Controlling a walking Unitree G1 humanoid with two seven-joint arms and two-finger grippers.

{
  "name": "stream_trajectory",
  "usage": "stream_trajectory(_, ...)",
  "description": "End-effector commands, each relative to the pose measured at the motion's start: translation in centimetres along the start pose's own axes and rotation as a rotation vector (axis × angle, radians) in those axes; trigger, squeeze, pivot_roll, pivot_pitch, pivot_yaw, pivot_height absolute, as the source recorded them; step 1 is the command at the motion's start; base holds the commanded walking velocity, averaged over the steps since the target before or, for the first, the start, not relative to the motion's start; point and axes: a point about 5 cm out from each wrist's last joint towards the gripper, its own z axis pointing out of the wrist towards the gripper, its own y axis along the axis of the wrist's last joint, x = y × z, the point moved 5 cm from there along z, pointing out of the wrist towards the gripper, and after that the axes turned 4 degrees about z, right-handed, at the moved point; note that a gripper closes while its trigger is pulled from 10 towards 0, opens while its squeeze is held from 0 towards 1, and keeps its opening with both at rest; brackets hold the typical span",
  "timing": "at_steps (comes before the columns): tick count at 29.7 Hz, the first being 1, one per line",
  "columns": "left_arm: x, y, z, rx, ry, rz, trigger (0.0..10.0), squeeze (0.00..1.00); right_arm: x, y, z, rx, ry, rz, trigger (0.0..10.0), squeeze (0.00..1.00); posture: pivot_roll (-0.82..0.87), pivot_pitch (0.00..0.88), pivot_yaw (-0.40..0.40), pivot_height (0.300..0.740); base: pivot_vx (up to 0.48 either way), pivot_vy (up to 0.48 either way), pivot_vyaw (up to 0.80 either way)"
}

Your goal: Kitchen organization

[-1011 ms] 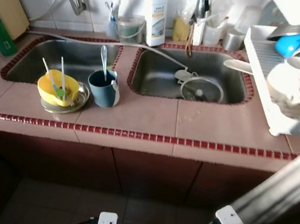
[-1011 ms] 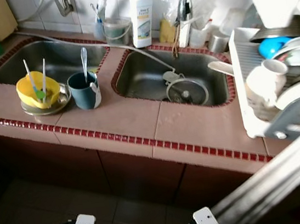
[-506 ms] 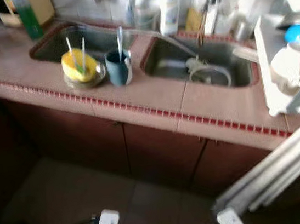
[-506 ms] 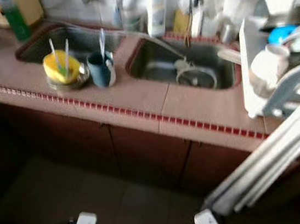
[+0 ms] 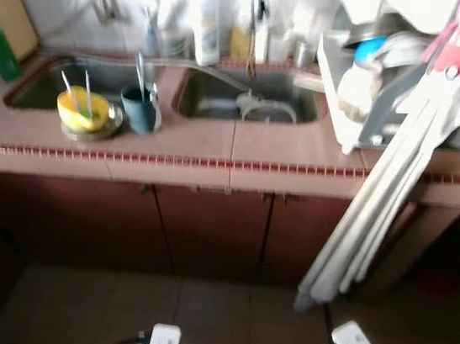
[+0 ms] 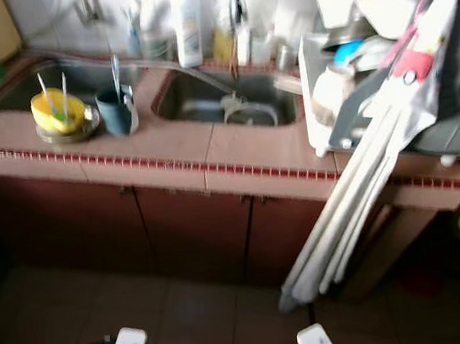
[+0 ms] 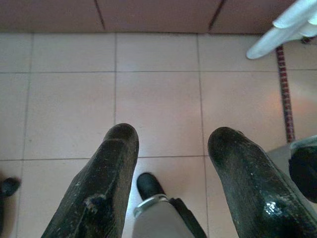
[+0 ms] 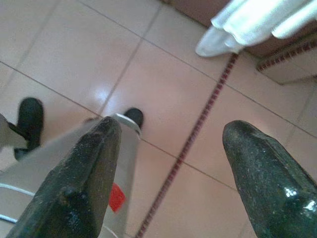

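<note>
- Nearest me, both arms hang over the floor tiles (image 7: pixel 158 104): left gripper (image 7: pixel 171 139) and right gripper (image 8: pixel 171 134) spread wide, holding nothing.
- Folded white cloth hangs in front of the counter (image 6: pixel 170 167); I judge a careless approach could knock it down.
- On the counter, yellow bowl (image 6: pixel 57 112) and blue mug (image 6: pixel 114 111) sit beside 2 sinks (image 6: pixel 221 101).
- Farthest, crowded dish rack (image 6: pixel 351 63); blurred views risk a misjudged reach.
</note>
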Motion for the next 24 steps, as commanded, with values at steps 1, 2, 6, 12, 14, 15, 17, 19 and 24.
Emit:
stream_trajectory(1,-0.25,-0.11,0.02,0.003,-0.001,-0.013,10.0,0.0,-0.54,0.59,-0.01,-0.025,-0.011,0.012,10.0,0.0,-0.14,0.021,-0.064,0.74,0.0,0.0,0.0)
stream_trajectory(2,-0.29,-0.17,0.01,0.004,0.0,-0.016,10.0,0.0,-0.54,0.63,-0.02,-0.03,-0.01,0.02,10.0,0.0,-0.14,0.022,-0.064,0.74,0.0,0.0,0.0)
stream_trajectory(6,-0.46,-0.39,-0.05,0.008,-0.003,-0.014,10.0,0.0,-0.49,0.62,-0.04,-0.032,-0.004,0.02,10.0,0.0,-0.14,0.023,-0.064,0.74,0.0,0.0,0.0)
stream_trajectory(12,-0.39,-0.29,-0.05,0.002,0.001,-0.002,10.0,0.0,-0.6,0.7,-0.03,-0.032,-0.007,0.006,10.0,0.0,-0.14,0.022,-0.068,0.74,0.0,0.0,0.0)
stream_trajectory(14,-0.31,-0.26,-0.05,0.0,0.008,-0.008,10.0,0.0,-0.67,0.71,-0.05,-0.033,-0.008,0.007,10.0,0.0,-0.14,0.024,-0.068,0.74,0.0,0.0,0.0)
stream_trajectory(15,-0.29,-0.26,-0.05,0.0,0.009,-0.01,10.0,0.0,-0.72,0.73,-0.05,-0.033,-0.009,0.008,10.0,0.0,-0.14,0.024,-0.068,0.74,0.0,0.0,0.0)
stream_trajectory(17,-0.26,-0.18,-0.02,-0.001,0.01,-0.006,10.0,0.0,-0.76,0.79,-0.03,-0.033,-0.01,0.006,10.0,0.0,-0.14,0.024,-0.068,0.74,0.0,0.0,0.0)
stream_trajectory(19,-0.2,-0.07,0.0,-0.002,0.01,-0.006,10.0,0.0,-0.86,0.82,0.0,-0.027,-0.015,0.0,10.0,0.0,-0.14,0.022,-0.068,0.74,0.0,0.0,0.0)
stream_trajectory(24,-0.09,-0.2,-0.02,0.003,0.014,-0.029,10.0,0.0,-0.8,0.77,0.03,-0.021,-0.017,0.004,10.0,0.0,-0.14,0.02,-0.064,0.74,0.0,0.0,0.0)
